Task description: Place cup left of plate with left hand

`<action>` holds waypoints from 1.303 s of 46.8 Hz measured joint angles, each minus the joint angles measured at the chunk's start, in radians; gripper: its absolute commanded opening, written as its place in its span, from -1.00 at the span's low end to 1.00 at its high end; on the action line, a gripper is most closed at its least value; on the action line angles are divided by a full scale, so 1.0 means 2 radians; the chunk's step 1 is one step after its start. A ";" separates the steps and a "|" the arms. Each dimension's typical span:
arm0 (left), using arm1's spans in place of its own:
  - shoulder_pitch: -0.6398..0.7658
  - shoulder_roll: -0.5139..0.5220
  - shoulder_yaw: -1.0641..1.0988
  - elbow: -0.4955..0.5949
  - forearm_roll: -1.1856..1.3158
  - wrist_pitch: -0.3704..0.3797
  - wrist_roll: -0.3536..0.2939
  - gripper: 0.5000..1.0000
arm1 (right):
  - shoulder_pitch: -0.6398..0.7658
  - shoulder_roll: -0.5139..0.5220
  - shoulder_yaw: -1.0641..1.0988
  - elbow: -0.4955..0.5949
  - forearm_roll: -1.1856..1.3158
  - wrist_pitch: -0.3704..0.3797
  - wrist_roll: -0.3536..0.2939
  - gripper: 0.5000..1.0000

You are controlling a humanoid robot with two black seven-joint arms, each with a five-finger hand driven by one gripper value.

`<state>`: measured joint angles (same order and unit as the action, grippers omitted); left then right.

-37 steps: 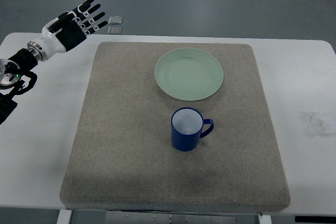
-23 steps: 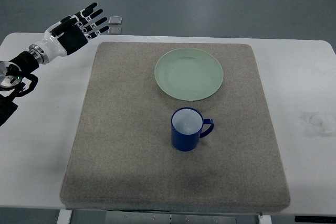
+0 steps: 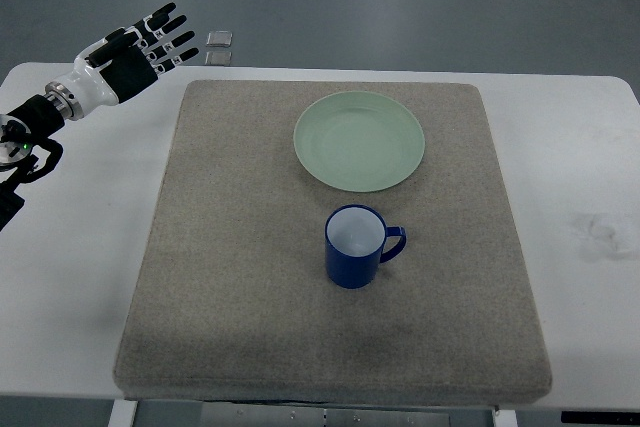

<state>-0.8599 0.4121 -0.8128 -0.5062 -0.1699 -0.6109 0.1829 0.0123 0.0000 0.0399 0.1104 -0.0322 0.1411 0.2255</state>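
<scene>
The left hand [image 3: 130, 55] hangs above the far left corner of the white table [image 3: 75, 237], its arm entering from the left edge; its fingers [image 3: 170, 35] are spread out and straight, holding nothing. A grey mat [image 3: 240, 287] covers most of the table. On the mat stands the blue cup [image 3: 355, 246], upright, white inside, its handle pointing to the right. The pale green plate [image 3: 360, 140] lies just beyond the cup, near it but apart, toward the far edge of the mat. The hand is well apart from both cup and plate.
</scene>
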 measured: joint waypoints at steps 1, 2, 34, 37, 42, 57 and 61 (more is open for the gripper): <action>-0.001 0.002 0.000 0.000 0.001 0.000 0.000 0.99 | 0.000 0.000 0.000 0.000 0.000 0.000 0.000 0.73; -0.002 0.003 0.000 0.000 0.003 0.000 0.000 0.99 | 0.000 0.000 0.000 0.000 0.000 0.000 0.000 0.73; -0.002 0.041 -0.001 -0.113 0.297 0.000 -0.138 0.99 | 0.000 0.000 0.000 0.000 0.000 0.000 0.000 0.73; 0.008 0.048 -0.001 -0.145 0.327 0.000 -0.149 1.00 | 0.000 0.000 0.000 0.000 0.000 0.000 0.000 0.73; 0.030 0.065 -0.001 -0.201 0.370 0.000 -0.170 0.99 | 0.000 0.000 0.000 0.000 0.000 0.000 0.000 0.73; 0.131 0.089 -0.006 -0.301 0.444 0.000 -0.226 0.99 | 0.000 0.000 0.000 0.000 0.000 0.000 0.000 0.73; 0.158 0.088 -0.005 -0.316 0.463 0.000 -0.237 0.99 | 0.000 0.000 0.000 0.000 0.000 0.000 0.000 0.73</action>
<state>-0.5439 0.5891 -0.8222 -1.1386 0.7568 -0.6109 -0.2916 0.0123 0.0000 0.0399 0.1105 -0.0319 0.1411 0.2255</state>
